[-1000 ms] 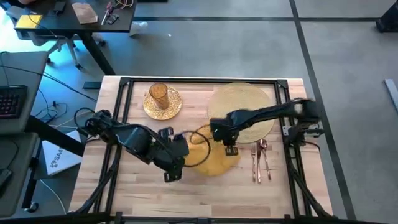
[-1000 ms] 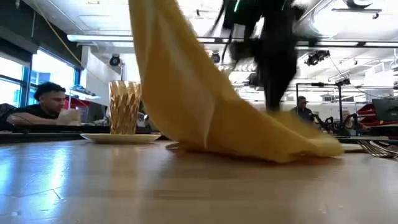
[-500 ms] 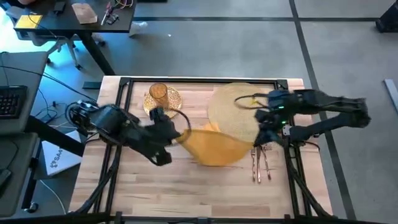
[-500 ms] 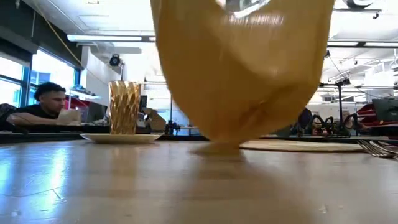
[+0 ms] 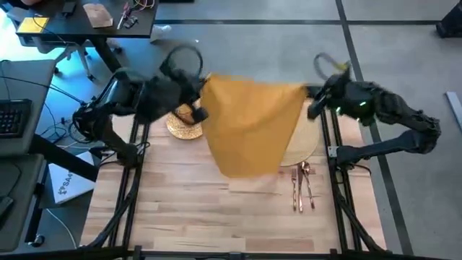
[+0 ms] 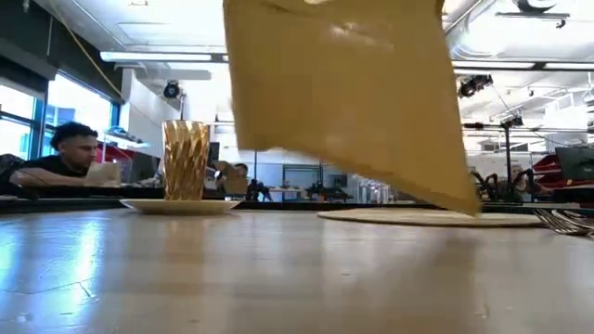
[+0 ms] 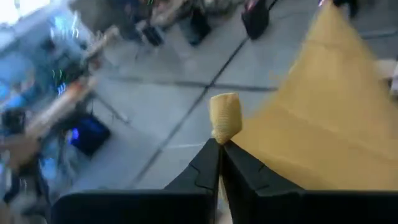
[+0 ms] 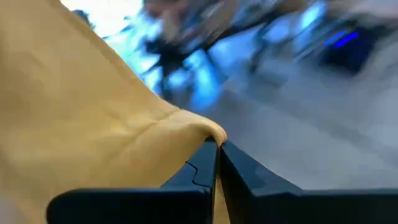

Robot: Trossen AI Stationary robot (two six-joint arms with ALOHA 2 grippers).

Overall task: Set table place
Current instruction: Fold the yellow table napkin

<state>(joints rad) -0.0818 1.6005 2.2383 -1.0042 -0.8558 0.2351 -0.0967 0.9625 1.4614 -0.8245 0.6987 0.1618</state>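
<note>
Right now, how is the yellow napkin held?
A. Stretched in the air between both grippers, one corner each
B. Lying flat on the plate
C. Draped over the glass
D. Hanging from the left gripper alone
A: the yellow napkin hangs clear of the table, with the left gripper and the right gripper each shut on a corner.

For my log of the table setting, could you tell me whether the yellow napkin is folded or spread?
Spread: the napkin hangs as a flat sheet off the table, stretched between the left gripper and right gripper.
</note>
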